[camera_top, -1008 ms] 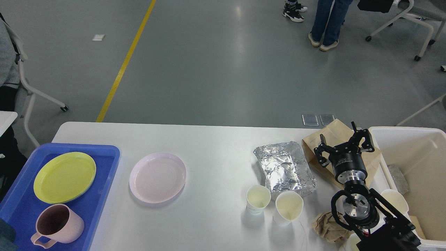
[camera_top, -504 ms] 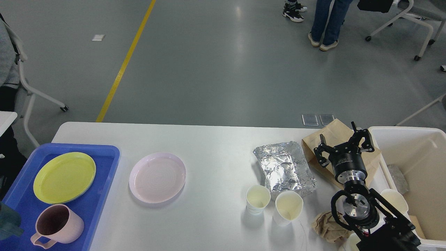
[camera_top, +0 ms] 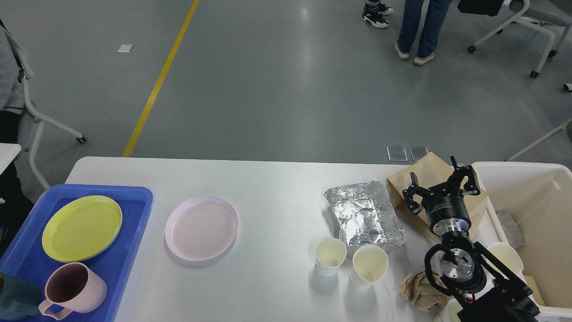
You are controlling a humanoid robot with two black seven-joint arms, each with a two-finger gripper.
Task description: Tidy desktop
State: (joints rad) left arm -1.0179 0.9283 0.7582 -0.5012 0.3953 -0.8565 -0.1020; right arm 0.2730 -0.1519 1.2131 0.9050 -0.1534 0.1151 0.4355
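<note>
On the right side of the white worktop (camera_top: 277, 192), the robot's right claw (camera_top: 440, 188) hangs above a brown paper bag (camera_top: 426, 176), its two fingers spread apart with nothing between them. Just left of the bag lies a crumpled foil tray (camera_top: 364, 214), and in front of that stand two paper cups (camera_top: 330, 255) side by side, the right one (camera_top: 370, 266) dented at the rim. A wad of brown paper (camera_top: 418, 290) sits near the worktop's front edge, partly behind the black arm. To the right, a cream-white bin (camera_top: 532, 179) stands against the worktop's end, with a grey lump inside it.

The worktop itself stretches across the lower half of the view, its far edge meeting the grey floor. Near its middle rests a pale pink plate (camera_top: 201, 227), alone. At the left end a blue tray (camera_top: 134, 197) holds a yellow-green plate (camera_top: 82, 227) and a pink mug (camera_top: 73, 290). A dark teal shape at the bottom left corner is too little in view to name; the left claw does not appear.
</note>
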